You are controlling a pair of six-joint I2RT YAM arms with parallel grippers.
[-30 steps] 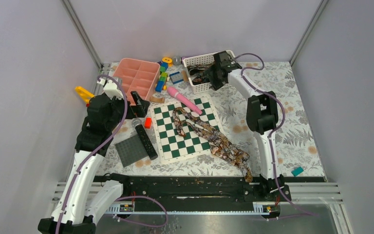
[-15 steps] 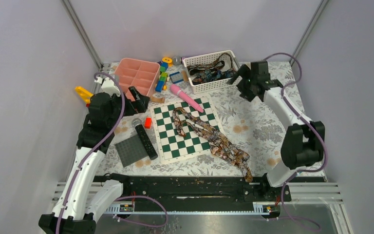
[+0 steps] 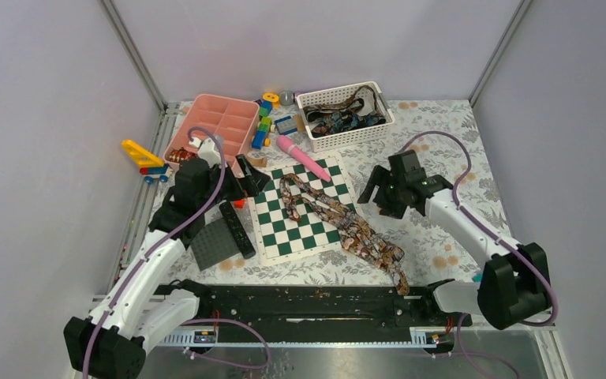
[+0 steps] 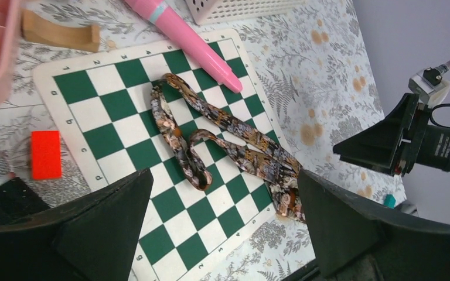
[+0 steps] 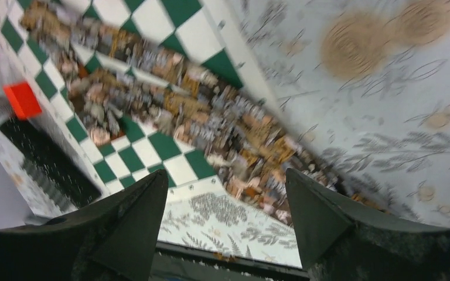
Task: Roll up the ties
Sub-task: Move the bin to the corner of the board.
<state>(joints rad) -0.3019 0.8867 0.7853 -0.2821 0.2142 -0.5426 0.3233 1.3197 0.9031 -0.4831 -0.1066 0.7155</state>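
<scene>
One long brown patterned tie (image 3: pixel 339 217) lies unrolled in loose bends across the green-and-white chessboard (image 3: pixel 272 237), its wide end trailing off toward the near table edge. More ties (image 3: pixel 343 118) are heaped in the white basket (image 3: pixel 375 128) at the back. My left gripper (image 3: pixel 251 175) hovers open over the board's left edge; in the left wrist view the tie (image 4: pixel 228 132) lies ahead of the left gripper (image 4: pixel 224 175). My right gripper (image 3: pixel 379 189) hangs open just right of the board; its blurred view shows the tie (image 5: pixel 211 111) beyond the empty right gripper (image 5: pixel 227 172).
A pink compartment tray (image 3: pixel 221 118), coloured blocks (image 3: pixel 262 126) and a pink cylinder (image 3: pixel 300 156) sit behind the board. A black microphone (image 3: pixel 235 225), a grey studded plate (image 3: pixel 211 243) and a red block (image 4: pixel 45 153) lie to its left. A yellow toy (image 3: pixel 138 150) is far left.
The right arm left the basket, swung out to the right, then came down beside the board's right edge with open jaws. The left gripper moved right, toward the board.
</scene>
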